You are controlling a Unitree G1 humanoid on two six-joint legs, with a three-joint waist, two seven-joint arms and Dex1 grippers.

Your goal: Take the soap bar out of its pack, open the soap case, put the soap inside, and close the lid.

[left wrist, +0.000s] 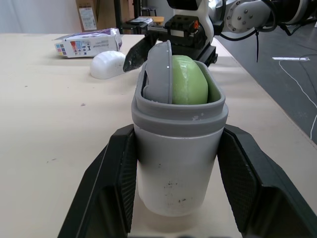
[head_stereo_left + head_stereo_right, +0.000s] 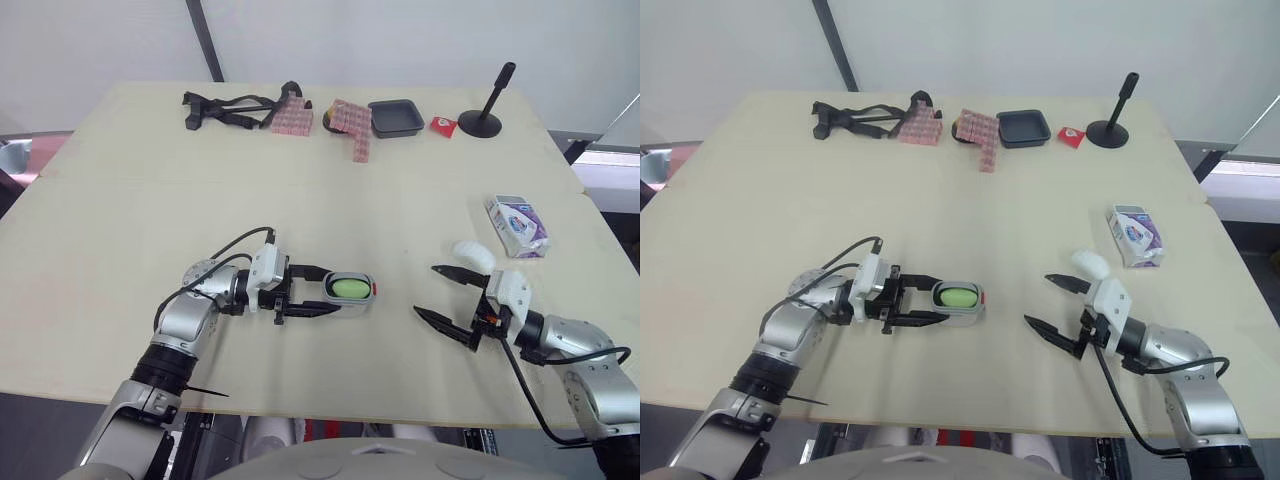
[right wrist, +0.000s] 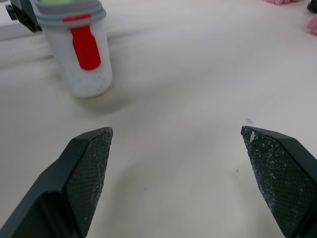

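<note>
The soap case [image 2: 350,290], white with a grey rim and a red latch, is held upright with the green soap bar [image 2: 346,288] inside it. My left gripper [image 2: 328,292] is shut on the case, one black finger [image 1: 111,183] pressed against each side. A white domed piece [image 2: 472,254] lies near the right gripper; I cannot tell whether it is the lid. The white and purple soap pack [image 2: 517,225] lies beyond it. My right gripper [image 2: 440,292] stands open a little right of the case, with nothing between its fingers [image 3: 86,168].
Along the table's far edge lie black straps [image 2: 230,107], pink checked items [image 2: 348,124], a black tray [image 2: 395,117], a small red packet [image 2: 444,125] and a black stand [image 2: 485,115]. The near table edge [image 2: 300,408] runs just below both arms.
</note>
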